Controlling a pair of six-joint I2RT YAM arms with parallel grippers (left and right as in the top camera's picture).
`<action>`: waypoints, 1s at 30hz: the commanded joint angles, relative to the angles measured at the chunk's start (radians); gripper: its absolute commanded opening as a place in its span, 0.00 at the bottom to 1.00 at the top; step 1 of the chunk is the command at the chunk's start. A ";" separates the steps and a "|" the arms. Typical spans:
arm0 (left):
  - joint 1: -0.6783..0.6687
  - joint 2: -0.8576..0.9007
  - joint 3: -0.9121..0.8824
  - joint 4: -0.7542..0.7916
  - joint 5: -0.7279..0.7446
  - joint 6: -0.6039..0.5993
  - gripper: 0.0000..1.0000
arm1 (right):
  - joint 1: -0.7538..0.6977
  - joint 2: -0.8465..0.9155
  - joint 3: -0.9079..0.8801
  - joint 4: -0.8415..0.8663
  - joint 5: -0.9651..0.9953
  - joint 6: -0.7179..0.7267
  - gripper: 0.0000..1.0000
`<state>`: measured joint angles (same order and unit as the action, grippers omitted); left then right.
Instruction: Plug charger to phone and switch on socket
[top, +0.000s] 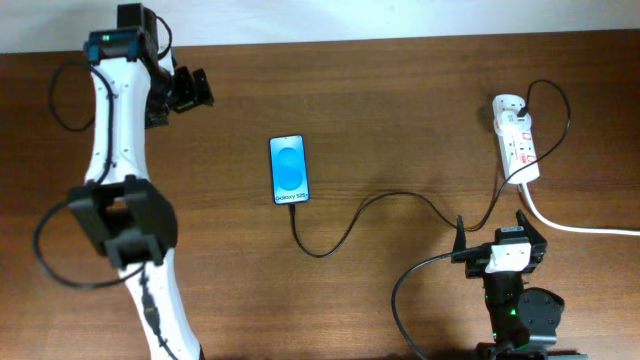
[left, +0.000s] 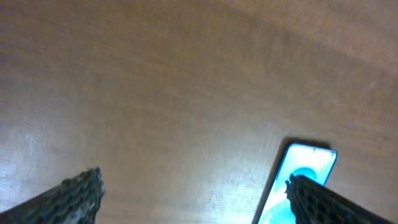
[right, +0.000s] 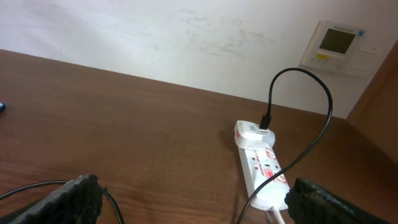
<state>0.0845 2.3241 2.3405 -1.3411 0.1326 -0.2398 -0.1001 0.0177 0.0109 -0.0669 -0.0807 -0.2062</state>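
The phone lies flat mid-table, its blue screen lit; it also shows in the left wrist view, partly behind one finger. The charger cable runs from the phone's bottom edge in a loop across the table to a white adapter on the socket strip. I cannot tell whether its tip is seated in the phone. In the right wrist view the strip lies ahead with the cable arching over it. My left gripper is open and empty, far left of the phone. My right gripper is open and empty, just before the strip.
The strip's thick white cord runs off the right edge. My arms' black cables loop at the left and bottom right. A white wall panel hangs behind the table.
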 joint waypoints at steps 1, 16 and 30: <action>0.003 -0.326 -0.316 0.174 -0.010 -0.005 1.00 | 0.011 -0.010 -0.005 -0.004 -0.013 0.004 0.98; 0.003 -1.645 -1.600 0.951 0.011 0.256 0.99 | 0.011 -0.010 -0.005 -0.004 -0.013 0.004 0.98; 0.003 -2.186 -2.257 1.400 0.130 0.546 0.99 | 0.011 -0.010 -0.005 -0.005 -0.013 0.004 0.98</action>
<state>0.0853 0.2310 0.1261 0.0544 0.2367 0.1783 -0.0971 0.0158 0.0109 -0.0669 -0.0807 -0.2062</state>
